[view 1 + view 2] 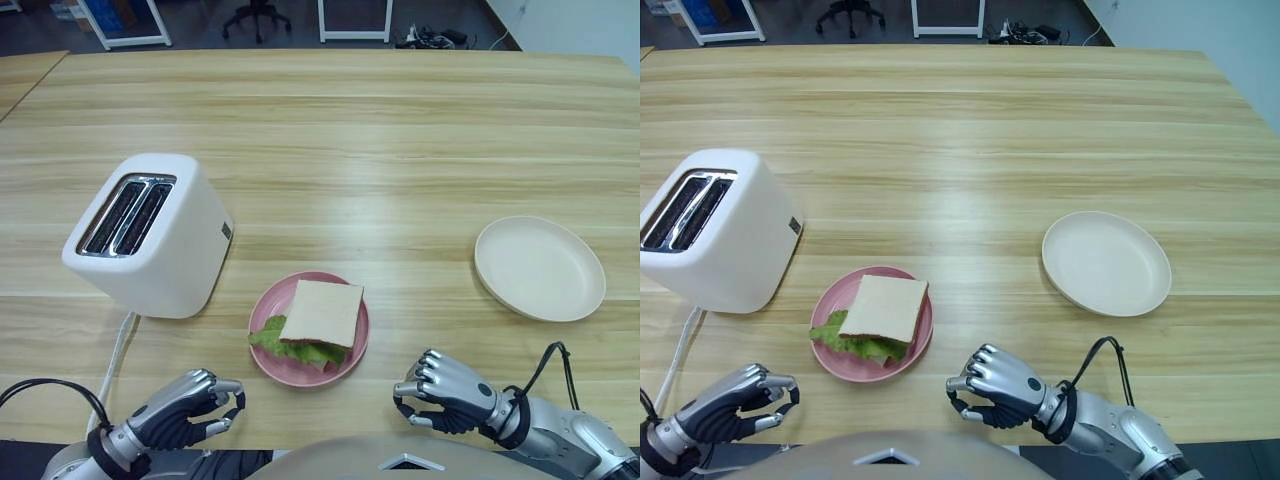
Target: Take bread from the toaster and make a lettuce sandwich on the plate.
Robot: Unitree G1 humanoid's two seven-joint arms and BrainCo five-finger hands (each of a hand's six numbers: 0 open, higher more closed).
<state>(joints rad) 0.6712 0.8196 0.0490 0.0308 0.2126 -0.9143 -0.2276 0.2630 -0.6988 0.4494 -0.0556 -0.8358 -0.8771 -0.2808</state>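
A: Resting on the pink plate (300, 375) beside the toaster (150, 235), the bread (322, 312) covers the lettuce (268, 342). Why?
B: The sandwich appears assembled. The left robot hand (185, 408) and right robot hand (445, 388) sit at the near edge of the surface (350, 150), fingers curled, holding nothing, clear of the plate.

Looks like a lab or office workroom: long wooden counter (400, 150), wheeled office chair (256, 18) at top centre, white metal stand (355, 38) just right of it, cables (432, 38) heaped on the floor beyond.
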